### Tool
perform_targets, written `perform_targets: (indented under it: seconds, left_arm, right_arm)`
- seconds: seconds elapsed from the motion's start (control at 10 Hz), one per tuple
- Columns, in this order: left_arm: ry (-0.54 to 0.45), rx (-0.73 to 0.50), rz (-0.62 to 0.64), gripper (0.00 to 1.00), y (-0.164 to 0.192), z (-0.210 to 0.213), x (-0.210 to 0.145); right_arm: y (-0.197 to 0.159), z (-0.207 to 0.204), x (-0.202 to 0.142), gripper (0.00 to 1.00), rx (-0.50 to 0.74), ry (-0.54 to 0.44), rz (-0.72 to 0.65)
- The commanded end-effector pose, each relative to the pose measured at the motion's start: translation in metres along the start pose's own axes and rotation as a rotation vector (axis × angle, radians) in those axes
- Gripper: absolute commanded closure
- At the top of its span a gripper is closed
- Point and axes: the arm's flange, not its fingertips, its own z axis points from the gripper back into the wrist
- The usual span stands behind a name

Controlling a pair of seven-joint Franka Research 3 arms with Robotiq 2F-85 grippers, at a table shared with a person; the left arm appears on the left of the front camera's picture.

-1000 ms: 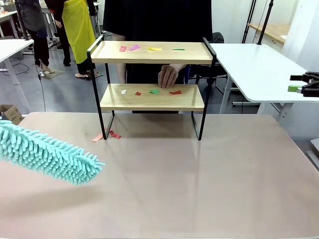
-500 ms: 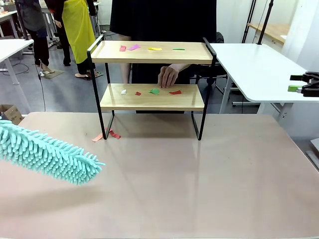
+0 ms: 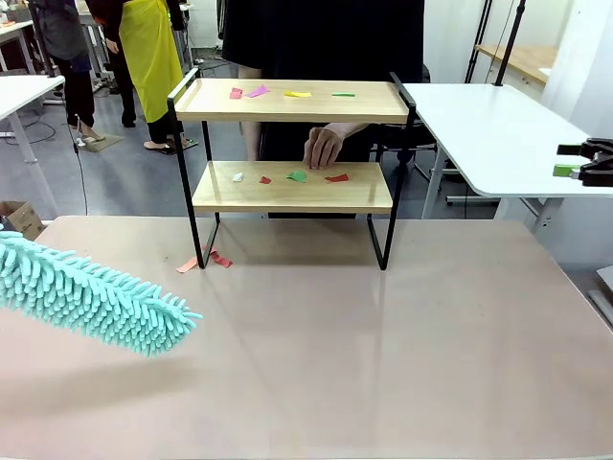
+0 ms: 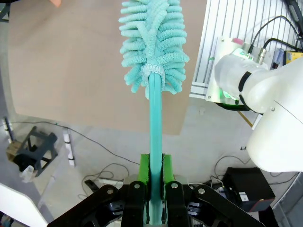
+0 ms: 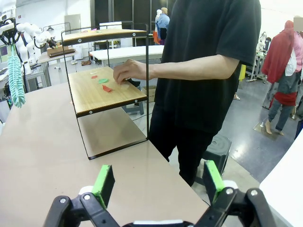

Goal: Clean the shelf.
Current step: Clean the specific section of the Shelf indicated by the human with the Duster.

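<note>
One shelf [image 3: 378, 107] of two boards is recorded. Four upper scraps [image 3: 298, 94], four lower scraps [image 3: 297, 175] and two table scraps [image 3: 220, 259] are counted — ten in all. One teal duster [image 3: 96, 297] and one person's hand [image 3: 323, 147] are noted.

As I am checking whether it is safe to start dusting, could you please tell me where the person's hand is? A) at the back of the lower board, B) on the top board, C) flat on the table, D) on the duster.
A: the hand is down at the far edge of the lower board of the shelf, beside the coloured scraps.
</note>
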Motion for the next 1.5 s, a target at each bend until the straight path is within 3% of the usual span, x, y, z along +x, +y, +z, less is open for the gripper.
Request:
perform_targets:
  seconds: [0.0, 0.1, 0.6, 0.9, 1.2, 1.4]
  left_arm:
    - [0.005, -0.001, 0.014, 0.87, -0.004, 0.002, 0.000]
    - [0.000, 0.000, 0.000, 0.87, 0.000, 0.000, 0.000]
    - [-0.448, -0.080, -0.050, 0.87, 0.037, -0.028, 0.040]
    - [-0.709, -0.013, 0.159, 0.87, 0.036, -0.042, 0.088]
    - [-0.799, 0.011, 0.330, 0.87, 0.027, -0.059, 0.163]
    - [-0.810, -0.005, 0.451, 0.87, 0.038, -0.071, 0.186]
  right_arm:
    - [0.000, -0.002, 0.003, 0.00, -0.001, -0.002, 0.006]
    - [0.000, -0.002, 0.003, 0.00, -0.001, -0.002, 0.006]
    - [0.000, -0.002, 0.003, 0.00, -0.001, -0.002, 0.006]
    - [0.000, -0.002, 0.003, 0.00, -0.001, -0.002, 0.006]
    - [0.000, -0.002, 0.003, 0.00, -0.001, -0.002, 0.006]
    - [0.000, -0.002, 0.003, 0.00, -0.001, -0.002, 0.006]
